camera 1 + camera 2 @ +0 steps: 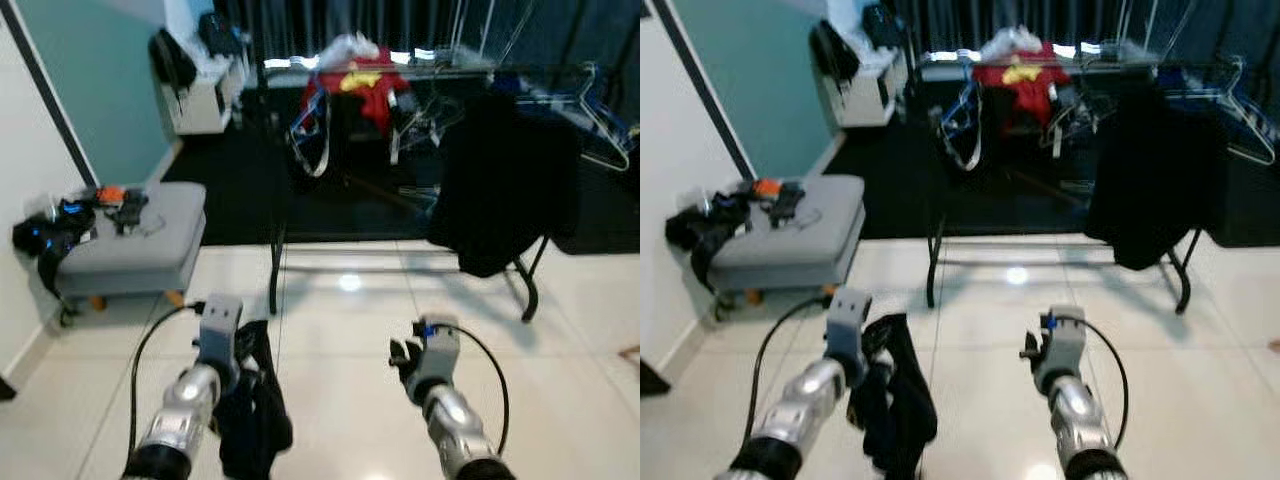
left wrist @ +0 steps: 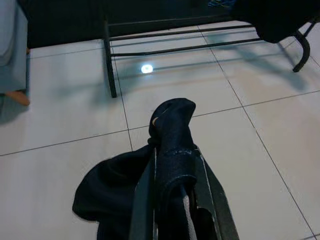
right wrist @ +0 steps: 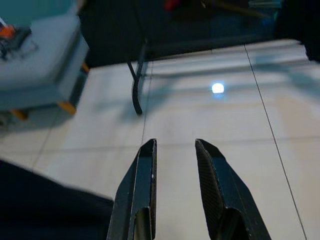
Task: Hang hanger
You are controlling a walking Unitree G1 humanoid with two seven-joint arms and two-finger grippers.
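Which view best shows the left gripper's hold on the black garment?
The left wrist view: the left gripper is shut on the black garment, cloth bunched between its fingers. Both eye views show it dangling below that arm. The right wrist view catches a dark edge.

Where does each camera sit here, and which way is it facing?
Left and right eye views: on the head, looking forward and down at the drying rack, with both arms low in frame.
Left wrist view: along the left gripper, shut on a black garment above the floor tiles.
Right wrist view: along the open right gripper, toward the grey ottoman.
All share the rack's legs.
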